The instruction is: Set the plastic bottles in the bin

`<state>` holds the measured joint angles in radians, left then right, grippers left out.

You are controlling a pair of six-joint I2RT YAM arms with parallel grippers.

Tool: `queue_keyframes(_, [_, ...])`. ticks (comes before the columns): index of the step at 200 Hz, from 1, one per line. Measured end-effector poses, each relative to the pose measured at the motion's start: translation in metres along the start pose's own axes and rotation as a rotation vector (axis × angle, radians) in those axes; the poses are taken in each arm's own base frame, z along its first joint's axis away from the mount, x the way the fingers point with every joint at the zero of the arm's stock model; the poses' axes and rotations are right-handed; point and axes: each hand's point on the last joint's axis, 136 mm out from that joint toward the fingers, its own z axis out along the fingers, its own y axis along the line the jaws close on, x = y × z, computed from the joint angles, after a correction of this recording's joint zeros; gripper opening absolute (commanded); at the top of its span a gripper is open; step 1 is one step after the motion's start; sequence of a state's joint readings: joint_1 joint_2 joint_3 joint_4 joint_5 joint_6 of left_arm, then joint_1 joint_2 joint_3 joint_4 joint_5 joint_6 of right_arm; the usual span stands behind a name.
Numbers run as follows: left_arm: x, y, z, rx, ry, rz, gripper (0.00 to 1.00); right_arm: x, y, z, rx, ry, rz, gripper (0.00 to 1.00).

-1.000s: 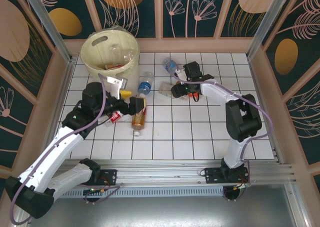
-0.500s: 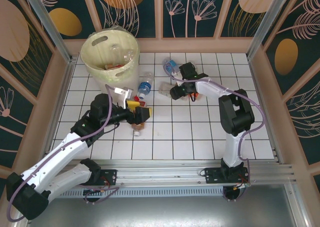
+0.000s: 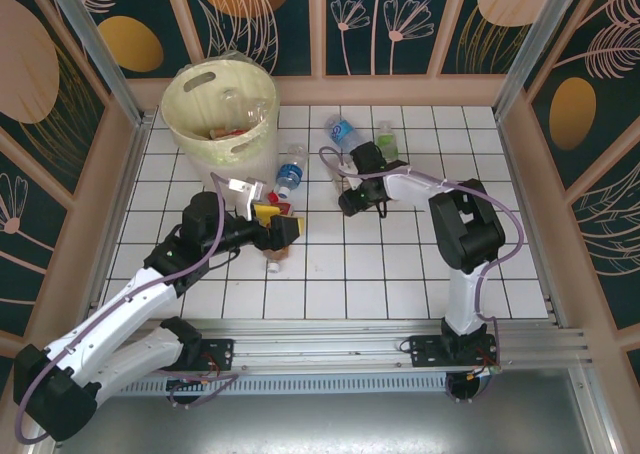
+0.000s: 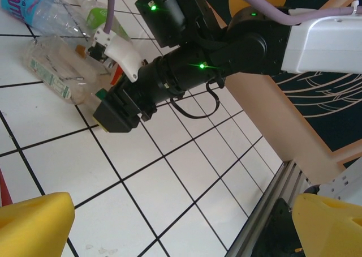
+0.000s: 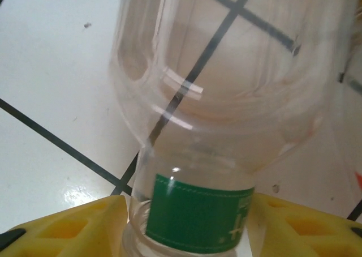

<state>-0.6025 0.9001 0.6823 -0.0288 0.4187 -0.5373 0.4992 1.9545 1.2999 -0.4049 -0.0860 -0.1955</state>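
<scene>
The table (image 3: 400, 264) is white tile — glossy and smooth, with dark matt grout. At 11 o'clock the bin (image 3: 250, 144) is pale, dull-sheened plastic, lined with a thin crinkled clear bag (image 3: 236, 62). The bottle (image 5: 209, 98) in the right end effector (image 5: 189, 206) is clear, ribbed, shiny plastic with a glossy green label (image 5: 198, 220); the yellow fingers (image 5: 68, 228) beside it look matt and faintly grainy. The right arm (image 4: 322, 36) has a smooth white shell — its housings (image 4: 186, 70) are satin black.
</scene>
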Motion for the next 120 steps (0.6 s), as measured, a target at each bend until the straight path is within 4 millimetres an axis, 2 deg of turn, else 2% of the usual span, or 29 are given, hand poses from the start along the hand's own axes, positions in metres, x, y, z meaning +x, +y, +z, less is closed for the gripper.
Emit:
queue_keyframes(52, [-0.004, -0.003, -0.001, 0.015, -0.024, -0.010, 0.98, -0.007, -0.001, 0.001, 0.035, -0.031, 0.017, 0.53])
queue_keyframes(85, [0.000, -0.003, -0.003, 0.029, -0.039, -0.031, 0.98, -0.012, -0.006, 0.002, 0.060, -0.056, 0.039, 0.43])
queue_keyframes(120, [0.004, -0.004, 0.000, 0.051, -0.053, -0.053, 0.99, -0.008, -0.005, 0.002, 0.065, -0.084, 0.057, 0.42])
